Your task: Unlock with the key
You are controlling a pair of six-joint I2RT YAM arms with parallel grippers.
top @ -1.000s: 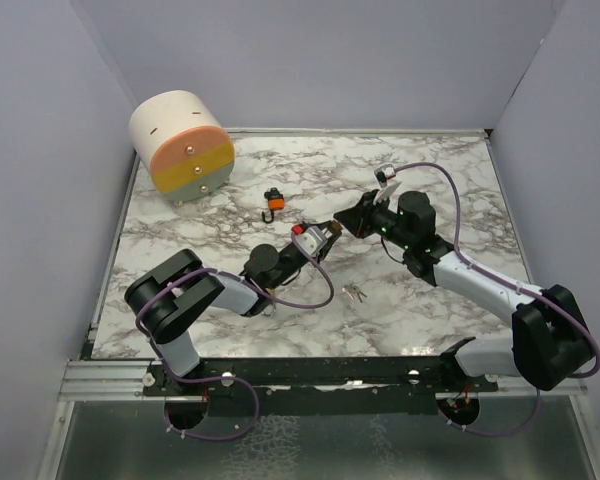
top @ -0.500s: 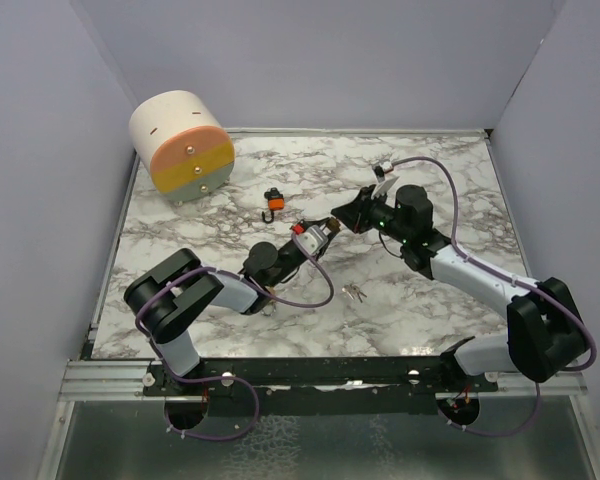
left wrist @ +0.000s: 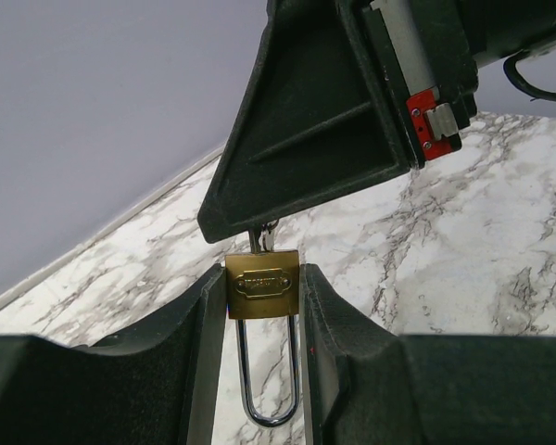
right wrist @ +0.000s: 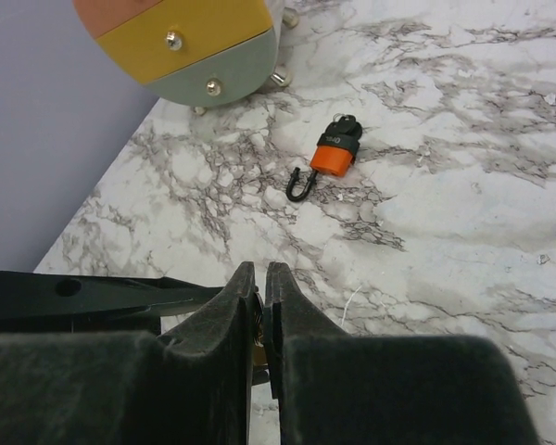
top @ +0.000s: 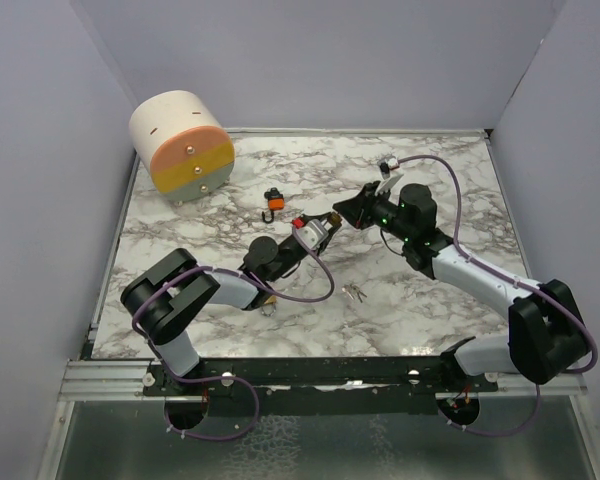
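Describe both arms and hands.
Both the left arm and right arm have white links, black joints and a looping purple cable. The left hand and right hand are matte black with wedge-shaped fingers; the right's silver rail carries a red clip.

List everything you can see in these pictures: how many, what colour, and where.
brass padlock: one, gold with steel shackle, gripped above the table
key: one, silver, at the brass padlock's end away from the shackle
orange padlock: one, orange and black, lying mid-table
loose keys: small bunch, silver, near centre
drawer box: one, cream with pink, yellow, grey-green fronts, far left corner
table: one, white-grey marble
left pincer: one, black, shut on the brass padlock
right pincer: one, black, shut on the key
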